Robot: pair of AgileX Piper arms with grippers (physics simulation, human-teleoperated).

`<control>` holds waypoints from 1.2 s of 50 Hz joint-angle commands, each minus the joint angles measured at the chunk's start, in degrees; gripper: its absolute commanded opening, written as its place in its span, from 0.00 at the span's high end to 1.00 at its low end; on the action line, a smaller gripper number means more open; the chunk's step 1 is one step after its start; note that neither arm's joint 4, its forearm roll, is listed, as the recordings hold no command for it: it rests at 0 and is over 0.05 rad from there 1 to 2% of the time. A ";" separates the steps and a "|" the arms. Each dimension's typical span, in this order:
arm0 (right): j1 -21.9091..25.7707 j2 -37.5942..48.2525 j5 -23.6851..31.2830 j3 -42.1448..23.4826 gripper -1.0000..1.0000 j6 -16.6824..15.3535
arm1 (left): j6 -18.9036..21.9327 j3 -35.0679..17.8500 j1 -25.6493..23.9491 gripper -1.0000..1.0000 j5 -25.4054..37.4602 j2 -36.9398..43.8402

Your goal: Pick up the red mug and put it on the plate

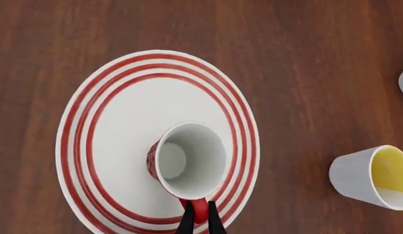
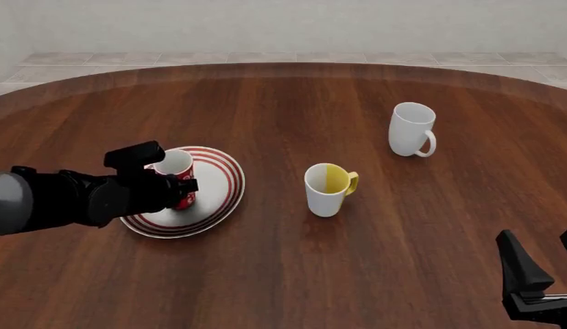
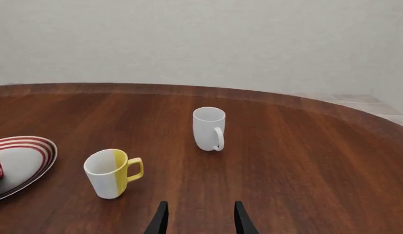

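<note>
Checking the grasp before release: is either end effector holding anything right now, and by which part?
The left end effector grips the red mug by its handle, over the plate. The right end effector is open, holding nothing.

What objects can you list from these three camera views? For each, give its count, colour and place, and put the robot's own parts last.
red mug: one, red with white pattern, white inside, upright over the plate.
plate: one, white with red rings, left part of the table.
white-and-yellow mug: one, near the table's middle, right of the plate.
white mug: one, plain white, farther back on the right.
table: one, dark brown wood.
left gripper: one, black, shut on the red mug's handle.
right gripper: one, black, open, near right corner, holding nothing.
</note>
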 commanded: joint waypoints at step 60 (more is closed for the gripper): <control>-0.28 -2.76 1.79 0.02 0.00 0.82 | 4.36 0.21 -1.72 0.00 20.65 -27.76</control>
